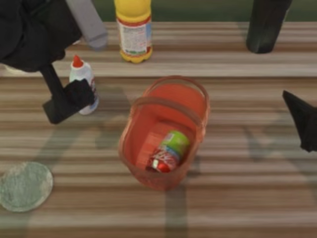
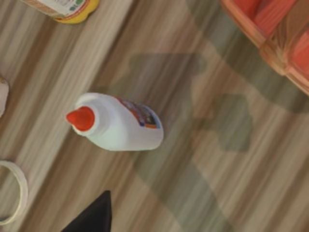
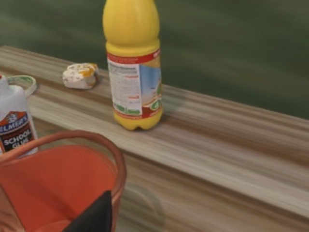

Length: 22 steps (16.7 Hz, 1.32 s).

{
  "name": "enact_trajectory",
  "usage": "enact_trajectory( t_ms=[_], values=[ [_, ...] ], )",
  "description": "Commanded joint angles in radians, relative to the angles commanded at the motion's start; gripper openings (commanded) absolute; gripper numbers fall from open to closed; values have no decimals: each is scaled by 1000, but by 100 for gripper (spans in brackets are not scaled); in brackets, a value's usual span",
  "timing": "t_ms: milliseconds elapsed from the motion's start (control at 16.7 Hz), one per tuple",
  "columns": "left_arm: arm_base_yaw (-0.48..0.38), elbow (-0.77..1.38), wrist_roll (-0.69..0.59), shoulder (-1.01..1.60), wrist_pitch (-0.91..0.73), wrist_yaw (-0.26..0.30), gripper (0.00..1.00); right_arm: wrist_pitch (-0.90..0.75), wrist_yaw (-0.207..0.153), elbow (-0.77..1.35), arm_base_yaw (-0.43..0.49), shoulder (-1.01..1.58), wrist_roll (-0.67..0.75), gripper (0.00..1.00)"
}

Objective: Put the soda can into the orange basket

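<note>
The soda can (image 1: 168, 151) lies on its side on the floor of the orange basket (image 1: 130, 148), near the basket's front end, with no gripper touching it. The basket stands in the middle of the table, and its rim also shows in the left wrist view (image 2: 270, 34) and the right wrist view (image 3: 63, 179). My left gripper (image 1: 69, 101) hangs open at the left, over the glue bottle; one dark fingertip (image 2: 94, 217) shows. My right gripper (image 1: 299, 119) stays open at the right edge, with one fingertip (image 3: 96, 215) in view.
A white glue bottle with a red cap (image 1: 83, 79) stands left of the basket. A tall yellow bottle (image 1: 133, 29) stands at the back. A grey-green round disc (image 1: 25, 186) lies front left. A small bun-like item (image 3: 79, 76) lies far back.
</note>
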Motion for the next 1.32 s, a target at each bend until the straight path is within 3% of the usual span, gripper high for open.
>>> enact_trajectory(
  t_ms=[360,660,900,1320],
  values=[
    [-142,518,268,489,-298,-10,100,-241,241,-225,-67,-547,9,100],
    [-218,784,417,798,-483,-11,100,-371,380,-333,-104,-859,18,100],
    [-242,865,465,908,-549,-11,100,-410,426,-363,-116,-954,21,100],
    [-239,847,467,906,-534,-11,100,-410,426,-363,-116,-955,21,100]
  ],
)
